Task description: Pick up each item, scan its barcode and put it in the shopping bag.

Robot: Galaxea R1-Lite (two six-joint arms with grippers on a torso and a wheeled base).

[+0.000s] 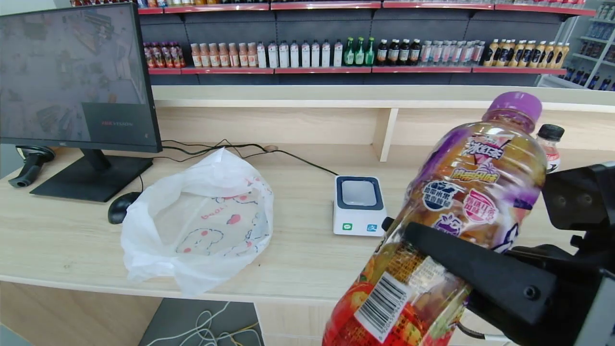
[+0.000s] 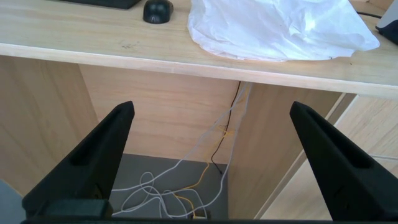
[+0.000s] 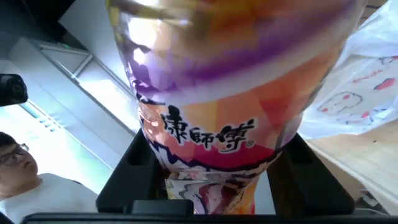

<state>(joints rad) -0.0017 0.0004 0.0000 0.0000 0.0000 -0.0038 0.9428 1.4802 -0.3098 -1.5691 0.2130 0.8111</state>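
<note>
A big drink bottle with a purple cap and a bright label is held tilted in the air at the right, its barcode facing me. My right gripper is shut on the bottle around its middle. The white scanner sits on the counter just left of the bottle. An open white shopping bag with pink prints lies left of the scanner. My left gripper hangs open below the counter's front edge, with the bag above it.
A monitor on its stand, a black mouse and a handheld scanner occupy the counter's left. A small black-capped bottle stands behind the held bottle. Cables hang under the counter. Shelves of drinks line the back.
</note>
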